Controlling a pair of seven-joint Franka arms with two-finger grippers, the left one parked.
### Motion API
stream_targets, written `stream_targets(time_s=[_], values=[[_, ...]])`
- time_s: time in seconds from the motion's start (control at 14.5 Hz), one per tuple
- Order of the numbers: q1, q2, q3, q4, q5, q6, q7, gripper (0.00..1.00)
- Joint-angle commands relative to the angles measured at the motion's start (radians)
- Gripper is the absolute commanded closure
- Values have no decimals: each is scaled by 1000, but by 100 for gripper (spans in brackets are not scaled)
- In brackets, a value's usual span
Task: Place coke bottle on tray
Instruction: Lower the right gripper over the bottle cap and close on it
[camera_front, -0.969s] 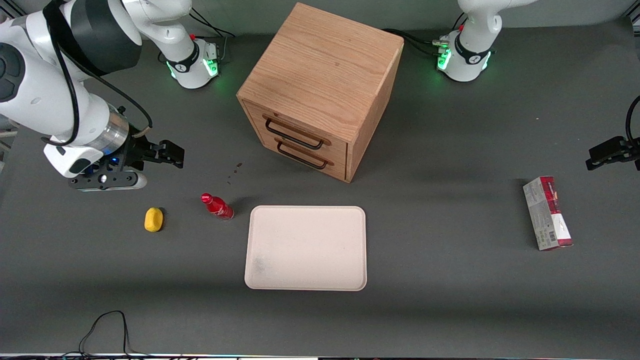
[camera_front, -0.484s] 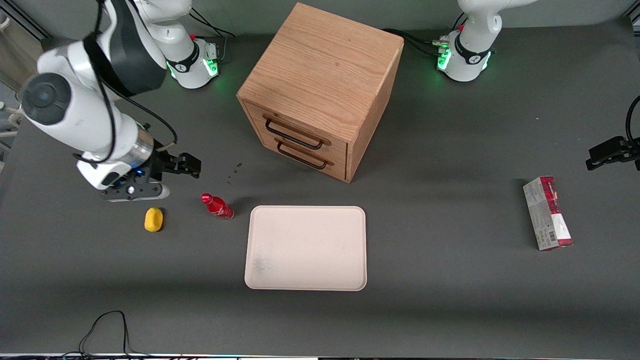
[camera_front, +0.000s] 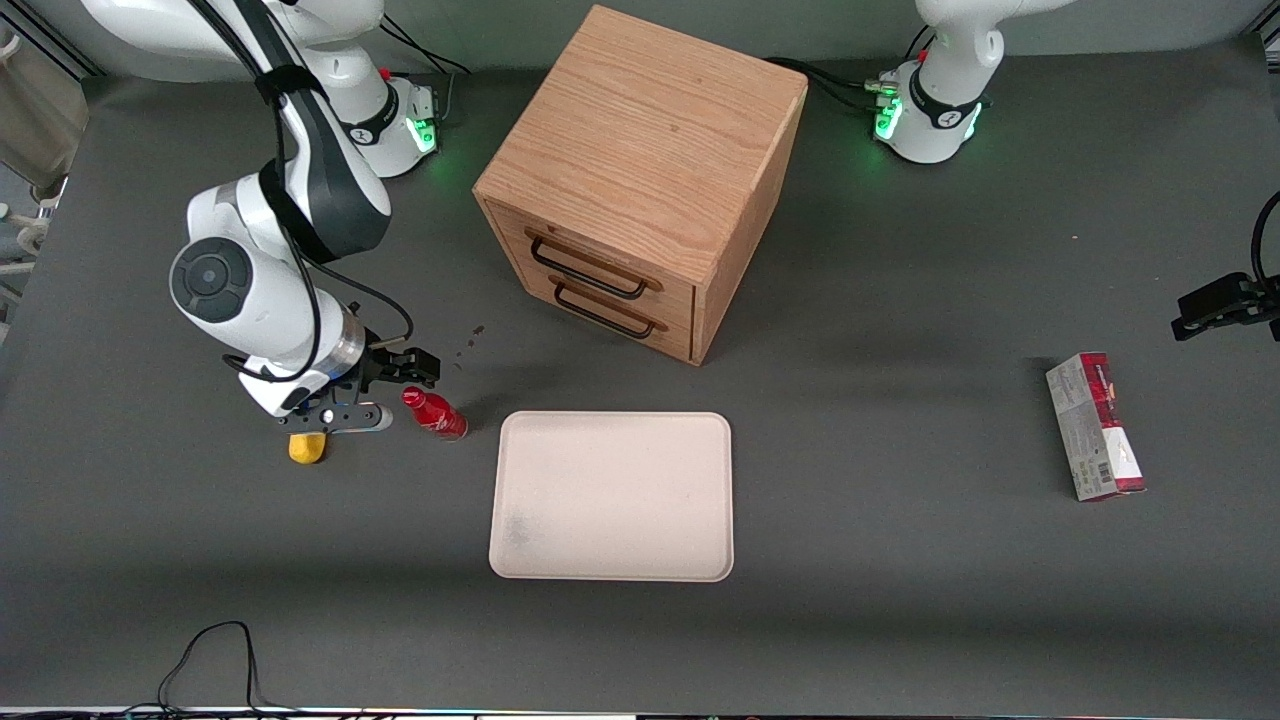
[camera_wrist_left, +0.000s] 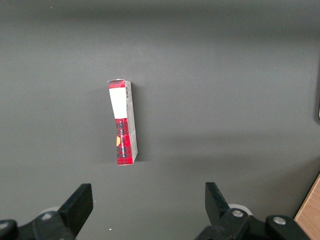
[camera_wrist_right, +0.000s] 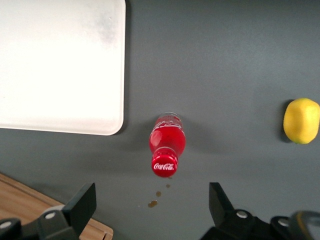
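Note:
The coke bottle (camera_front: 435, 412), small, red and red-capped, stands upright on the dark table just off the tray's corner, toward the working arm's end. The cream tray (camera_front: 612, 495) lies flat with nothing on it and has a faint grey smudge. My right gripper (camera_front: 408, 368) hovers well above the bottle and off to its side, slightly farther from the front camera. In the right wrist view the gripper (camera_wrist_right: 151, 200) is open and holds nothing. Its fingers stand wide apart with the bottle (camera_wrist_right: 166, 142) just ahead of them, beside the tray (camera_wrist_right: 60, 65).
A yellow lemon-like lump (camera_front: 306, 449) lies beside the bottle, partly under my wrist, and shows in the right wrist view (camera_wrist_right: 301, 120). A wooden two-drawer cabinet (camera_front: 640, 170) stands farther back. Small brown stains (camera_wrist_right: 155, 200) mark the table. A red-and-grey carton (camera_front: 1095, 425) lies toward the parked arm's end.
My right arm has swung in from the table's edge toward the bottle, and the gripper has come down but is still well above it. Bottle, tray and lemon have not moved.

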Motion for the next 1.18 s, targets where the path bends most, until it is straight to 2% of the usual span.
stream_targets(time_s=[0.0, 0.42, 0.55, 1.11], values=[[3, 19, -6, -19, -17, 39, 25, 0], [1, 94, -21, -19, -21, 65, 42, 0], [3, 96, -22, -19, -50, 67, 65, 0], [21, 94, -17, -12, -50, 67, 71, 0]])
